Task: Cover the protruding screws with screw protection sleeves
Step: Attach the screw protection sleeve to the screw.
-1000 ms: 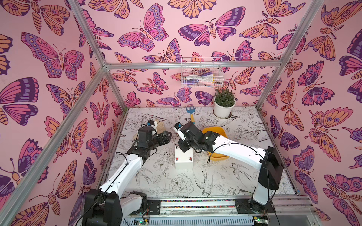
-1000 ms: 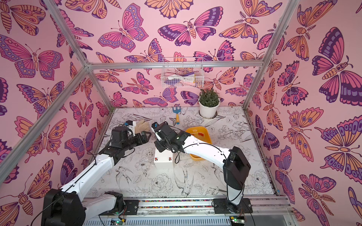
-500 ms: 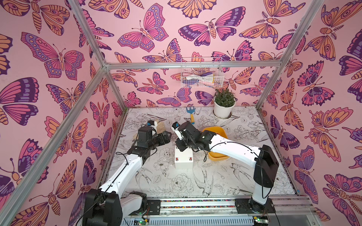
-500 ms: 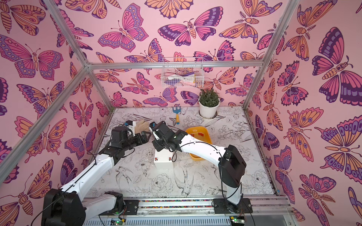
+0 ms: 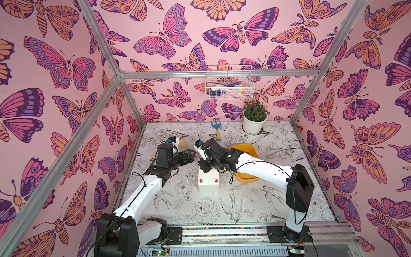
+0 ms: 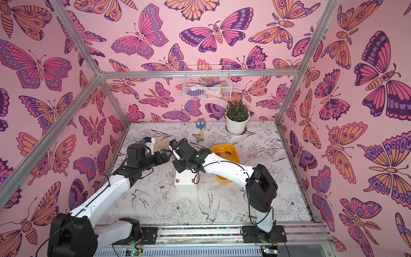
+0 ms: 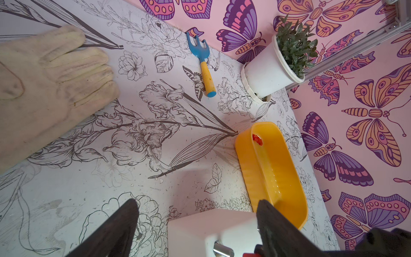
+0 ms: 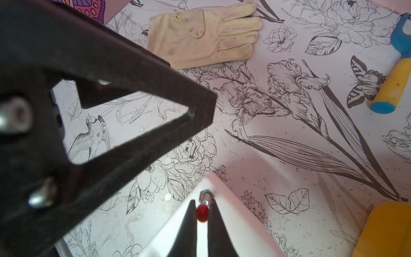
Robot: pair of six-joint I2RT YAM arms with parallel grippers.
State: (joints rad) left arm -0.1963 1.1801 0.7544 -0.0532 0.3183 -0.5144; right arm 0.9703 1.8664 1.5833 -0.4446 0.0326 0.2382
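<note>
Spotted one of the screw protection sleeves (image 8: 202,212), red, pinched in the clenched right jaws, low centre of the right wrist view. Lined up end-on over one of the protruding screws (image 8: 206,196), nut at its base. Cannot tell whether touching or started onto the thread.

Counted two red caps (image 5: 200,180) seated on the near corners of the white box (image 5: 208,187), mid-frame in both top views. Judged roughly halfway, with the far corners left to cover. Saw a bare stud (image 7: 223,250) at the bottom edge of the left wrist view too.

Found spare sleeves (image 6: 226,152) in the yellow tray (image 6: 222,146), right of the box. Noted left jaws released, spread wide, empty, hanging just up-left of the box in the top views and not bracing it.

To do this step well:
- Keep the sleeve in line with the stud and press straight down, no sideways drag.
- Hold the pinch light enough not to squash the bore shut.
- Let go only once seated near the nut.
- Watch for the box sliding on the table (image 5: 244,200).
- Consider steadying it with the left jaws.
</note>
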